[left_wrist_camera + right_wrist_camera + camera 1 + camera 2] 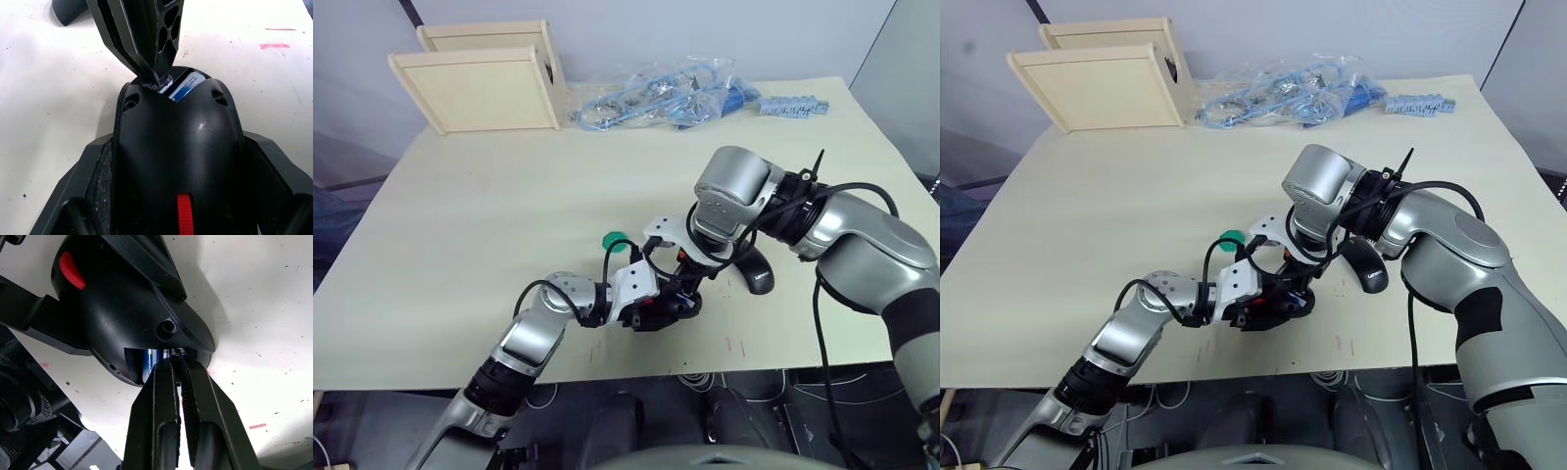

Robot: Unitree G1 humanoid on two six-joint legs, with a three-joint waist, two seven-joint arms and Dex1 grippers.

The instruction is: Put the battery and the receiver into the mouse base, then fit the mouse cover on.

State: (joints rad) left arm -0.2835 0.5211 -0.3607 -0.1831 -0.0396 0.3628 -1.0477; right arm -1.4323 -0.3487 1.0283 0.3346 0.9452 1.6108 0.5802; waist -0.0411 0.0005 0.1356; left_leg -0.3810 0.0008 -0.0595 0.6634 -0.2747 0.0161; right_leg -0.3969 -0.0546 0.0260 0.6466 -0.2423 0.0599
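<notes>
Left gripper clamps the black red-wheeled mouse base; right gripper, fingers pinched narrow, works the small receiver into its slot beside the blue battery—go gentle.

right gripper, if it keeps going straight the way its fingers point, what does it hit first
Most likely the mouse base: the right gripper already has its fingertips at the open compartment where the battery lies. Depth is unclear, so it may meet the battery first.

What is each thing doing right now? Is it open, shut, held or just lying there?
Black mouse base with red scroll wheel: uncovered, gripped by the left gripper.
Blue battery: sitting inside the base.
Smooth black mouse cover: off, lying on the table.
Right gripper: shut, tips at the battery slot.
Green disc: lying loose.
</notes>
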